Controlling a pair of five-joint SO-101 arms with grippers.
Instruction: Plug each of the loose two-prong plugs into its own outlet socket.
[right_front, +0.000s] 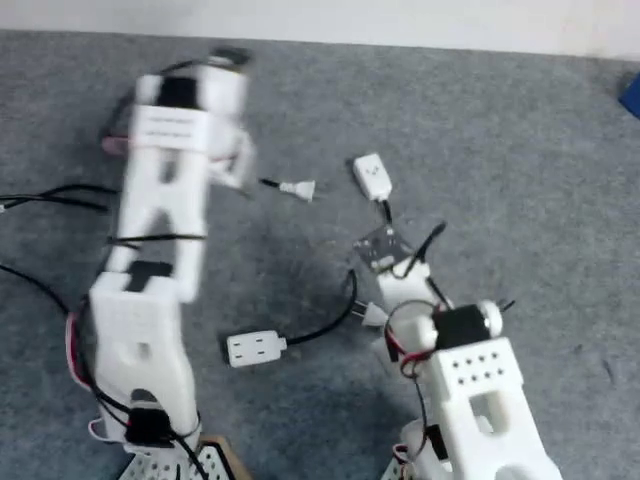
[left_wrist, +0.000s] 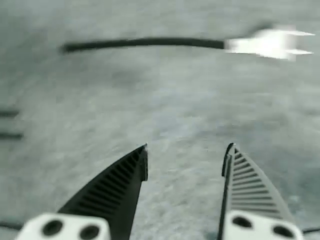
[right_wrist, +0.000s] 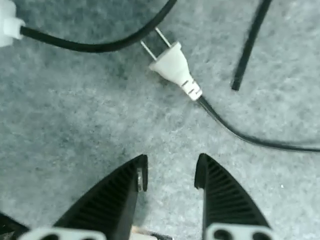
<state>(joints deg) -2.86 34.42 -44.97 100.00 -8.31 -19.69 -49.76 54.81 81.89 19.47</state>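
Lying apart: far plug (right_front: 298, 188), far socket (right_front: 372, 174), near plug (right_front: 372, 315), near socket (right_front: 255, 347).

Right gripper (right_wrist: 170, 172) open w/ nothing between fingers, above grey carpet (right_wrist: 75, 110); white two-prong plug (right_wrist: 172, 67) w/ black cord (right_wrist: 240, 132) just ahead.

Tabletop: grey carpet (right_front: 500, 150); white wall (right_front: 400, 15) behind.

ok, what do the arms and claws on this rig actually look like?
Left arm and right arm: blocky white plastic shells, black servos at the joints, black and red wires looped alongside. The right arm has a grid of small holes on one link. Left claw and right claw: black, ribbed, tapering to points, on white mounts with round holes.
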